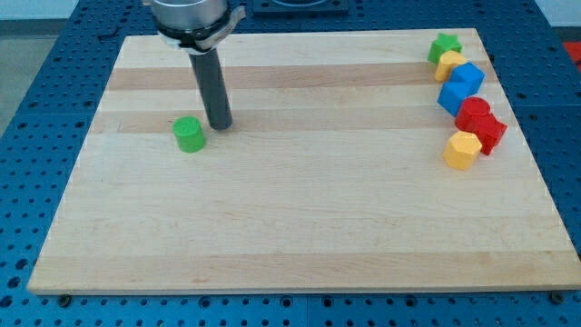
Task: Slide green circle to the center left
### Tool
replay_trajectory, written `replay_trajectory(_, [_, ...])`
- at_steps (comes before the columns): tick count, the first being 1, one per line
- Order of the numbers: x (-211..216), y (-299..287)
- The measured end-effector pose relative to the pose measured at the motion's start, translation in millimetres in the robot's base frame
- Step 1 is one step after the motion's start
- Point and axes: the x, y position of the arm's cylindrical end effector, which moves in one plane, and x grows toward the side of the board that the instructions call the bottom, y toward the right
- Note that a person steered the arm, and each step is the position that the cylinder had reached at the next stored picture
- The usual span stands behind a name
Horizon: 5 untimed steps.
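The green circle [189, 134] is a short green cylinder on the wooden board [300, 227], at the view's left and a little above mid-height. My tip [219, 124] stands on the board just to the right of the green circle and slightly above it, close to its edge. I cannot tell whether they touch. The dark rod rises from the tip to the grey arm at the view's top.
A cluster of blocks lies along the board's right edge: a green star [444, 44], a yellow block [449, 64], two blue blocks [460, 86], two red blocks [480, 123] and a yellow hexagon [462, 150]. The board's left edge [80, 163] is near the circle.
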Motion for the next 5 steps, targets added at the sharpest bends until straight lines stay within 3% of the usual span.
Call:
replay_trajectory(1, [14.3, 5.8])
replay_trajectory(4, [35.3, -130.1])
replay_trajectory(5, [35.3, -103.9])
